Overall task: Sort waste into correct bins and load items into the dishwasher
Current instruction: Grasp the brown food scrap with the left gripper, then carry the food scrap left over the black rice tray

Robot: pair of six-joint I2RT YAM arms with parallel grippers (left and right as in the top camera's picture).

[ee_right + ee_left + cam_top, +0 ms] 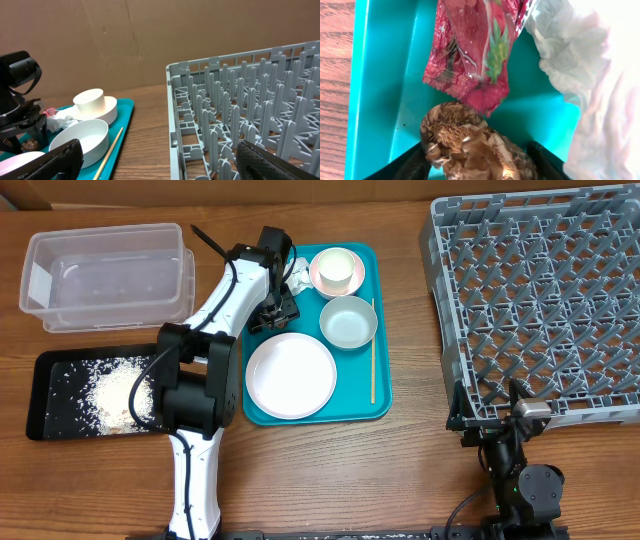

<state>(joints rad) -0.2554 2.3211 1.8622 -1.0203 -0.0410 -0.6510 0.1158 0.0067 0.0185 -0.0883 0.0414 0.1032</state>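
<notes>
The small brown food lump (475,147) lies on the teal tray (385,75), at the bottom middle of the left wrist picture. It sits right between the 2 black fingers (405,167) of the left gripper (480,162), 1 on each side. The fingers are very close, but I cannot tell if they squeeze the lump or only stand beside it. The lump looks longer from upper left to lower right. The red wrapper (470,50) lies just above it, and the white napkin (590,75) is at the right. I think the lump belongs with the rice (115,395) in the black tray (60,370), lower left in the overhead picture, near this arm. The right gripper (160,162) is spread wide, well apart by the grey dish rack (225,100).
</notes>
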